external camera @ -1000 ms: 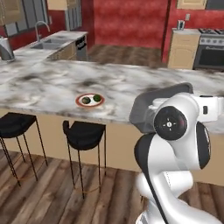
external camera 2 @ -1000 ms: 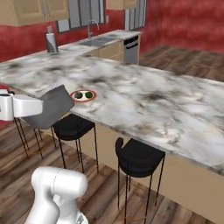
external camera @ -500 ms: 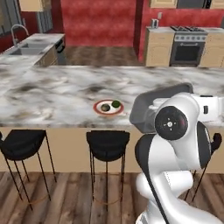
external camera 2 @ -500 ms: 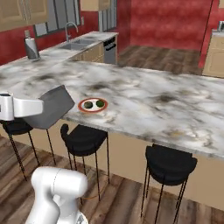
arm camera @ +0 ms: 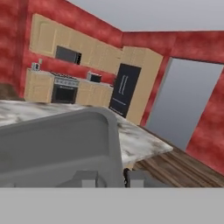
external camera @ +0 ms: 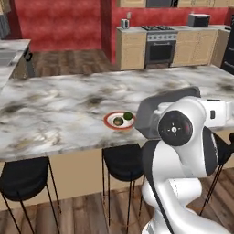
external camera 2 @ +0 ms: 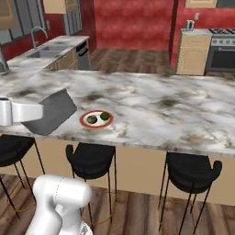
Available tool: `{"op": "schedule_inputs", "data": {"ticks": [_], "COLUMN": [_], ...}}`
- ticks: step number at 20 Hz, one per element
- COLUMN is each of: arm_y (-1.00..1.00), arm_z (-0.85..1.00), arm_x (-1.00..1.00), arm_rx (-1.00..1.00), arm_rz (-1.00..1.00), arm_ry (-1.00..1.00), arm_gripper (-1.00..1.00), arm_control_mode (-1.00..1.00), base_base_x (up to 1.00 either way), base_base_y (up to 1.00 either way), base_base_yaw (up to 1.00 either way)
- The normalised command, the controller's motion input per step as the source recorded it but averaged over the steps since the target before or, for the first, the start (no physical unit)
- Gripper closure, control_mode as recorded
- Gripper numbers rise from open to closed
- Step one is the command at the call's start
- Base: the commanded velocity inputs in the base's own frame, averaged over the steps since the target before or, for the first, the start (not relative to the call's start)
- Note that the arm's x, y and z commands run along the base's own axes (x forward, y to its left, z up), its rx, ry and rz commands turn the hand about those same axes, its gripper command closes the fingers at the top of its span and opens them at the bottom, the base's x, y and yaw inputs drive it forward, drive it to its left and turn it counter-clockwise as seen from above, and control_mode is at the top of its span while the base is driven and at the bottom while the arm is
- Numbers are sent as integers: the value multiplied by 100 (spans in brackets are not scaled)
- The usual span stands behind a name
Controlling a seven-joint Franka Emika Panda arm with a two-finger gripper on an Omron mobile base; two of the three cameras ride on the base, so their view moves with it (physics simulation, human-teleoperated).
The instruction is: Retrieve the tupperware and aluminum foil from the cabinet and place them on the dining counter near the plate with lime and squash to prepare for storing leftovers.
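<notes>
- Tub: dark grey, rectangular, rounded corners, low walls. Held tilted on edge in the closed gripper, clear of the counter; in the hand view its wall rises right at the fingertips.
- Plate: small, round, red-rimmed, pale inside, carrying two dark green pieces. It lies flat on the counter, near the tub, just beyond the gripper.
- Counter: long grey-white marbled slab with dark veins, stretching below and ahead of the gripper.

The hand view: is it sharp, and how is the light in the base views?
Hand view: the tupperware close to the lens looks soft; the far kitchen is blurry too. Left base view: even light, with no hard shadow beside the plate. Right base view: no glare on the dining counter.
</notes>
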Motion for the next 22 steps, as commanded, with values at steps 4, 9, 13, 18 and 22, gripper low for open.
{"op": "schedule_inputs", "data": {"ticks": [4, 9, 13, 18, 22], "arm_y": [0, 0, 0, 0, 17], "arm_z": [0, 0, 0, 0, -19], "arm_x": [0, 0, 0, 0, 19], "arm_rx": [0, 0, 0, 0, 3], "arm_rz": [0, 0, 0, 0, -8], "arm_ry": [0, 0, 0, 0, 0], "arm_gripper": [100, 100, 100, 100, 100], "arm_control_mode": [100, 100, 100, 100, -100], "base_base_x": [60, 35, 34, 34, 0], "base_base_y": [35, 44, 62, 55, 0], "base_base_yaw": [-39, -29, -22, -19, 0]}}
